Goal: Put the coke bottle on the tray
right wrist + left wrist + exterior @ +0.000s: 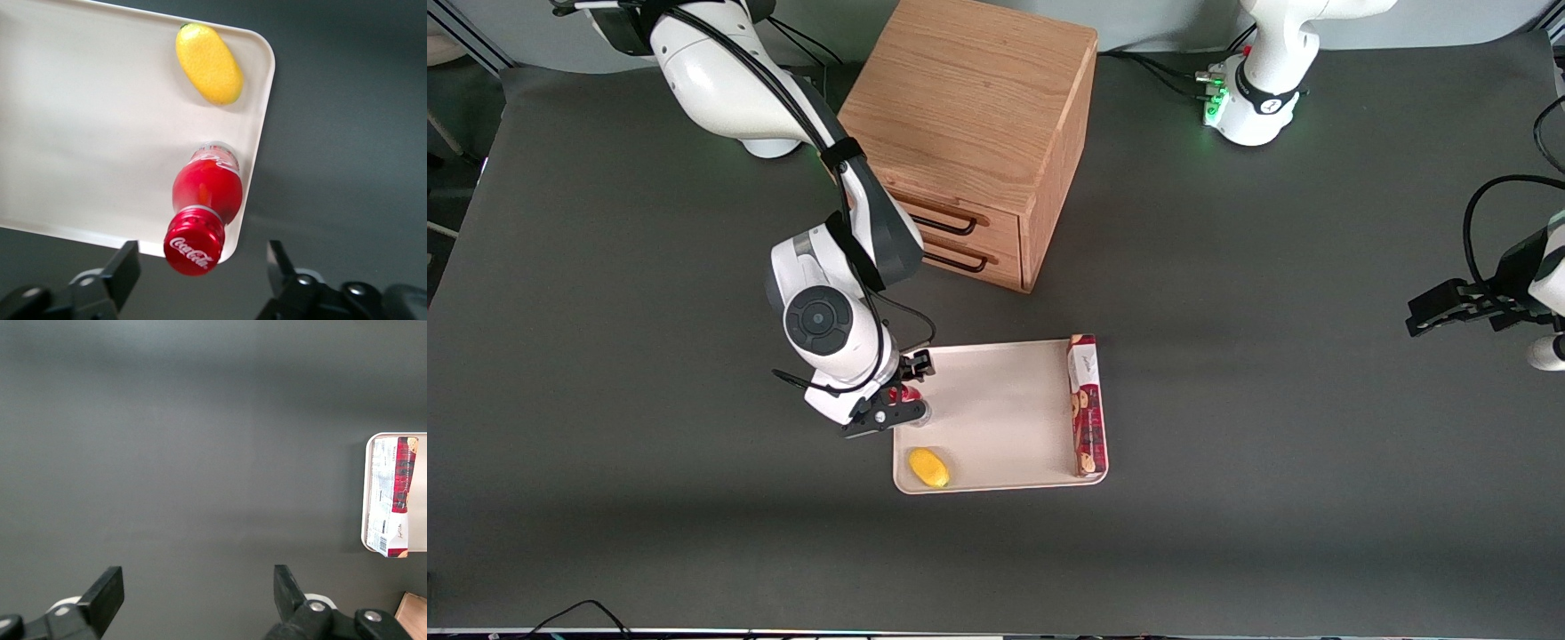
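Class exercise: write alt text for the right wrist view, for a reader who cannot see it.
A coke bottle stands upright on the cream tray near its rim, between the open gripper fingers, just released. A yellow lemon-like fruit lies on the tray nearby.

**A dark table and a wooden cabinet**

A big dark grey table (1272, 373) fills the room view. A wooden drawer cabinet (978, 133) stands on it, with two drawers and dark handles. Black cables (1165, 71) lie near the pale wall (1165, 22). Soft light falls from above.
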`<action>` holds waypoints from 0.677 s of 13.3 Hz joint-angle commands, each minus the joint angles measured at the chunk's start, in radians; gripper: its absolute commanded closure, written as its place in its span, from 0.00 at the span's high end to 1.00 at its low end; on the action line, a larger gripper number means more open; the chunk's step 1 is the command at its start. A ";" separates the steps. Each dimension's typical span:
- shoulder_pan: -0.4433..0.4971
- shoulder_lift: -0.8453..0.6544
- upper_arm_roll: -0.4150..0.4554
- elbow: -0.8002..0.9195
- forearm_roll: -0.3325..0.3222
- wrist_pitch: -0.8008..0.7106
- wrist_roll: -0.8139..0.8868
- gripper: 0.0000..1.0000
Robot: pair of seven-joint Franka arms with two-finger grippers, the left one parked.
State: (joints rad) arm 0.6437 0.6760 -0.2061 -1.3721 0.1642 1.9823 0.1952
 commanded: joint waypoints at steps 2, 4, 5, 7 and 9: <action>-0.025 -0.093 -0.010 -0.001 0.011 -0.023 -0.022 1.00; -0.106 -0.204 -0.012 0.001 0.008 -0.074 -0.026 1.00; -0.149 -0.269 -0.012 -0.002 0.005 -0.150 -0.040 1.00; -0.234 -0.393 -0.009 -0.030 0.005 -0.308 -0.037 1.00; -0.310 -0.549 -0.003 -0.175 -0.018 -0.312 -0.039 1.00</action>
State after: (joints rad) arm 0.3880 0.2870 -0.2313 -1.3657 0.1614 1.6575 0.1675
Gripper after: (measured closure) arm 0.000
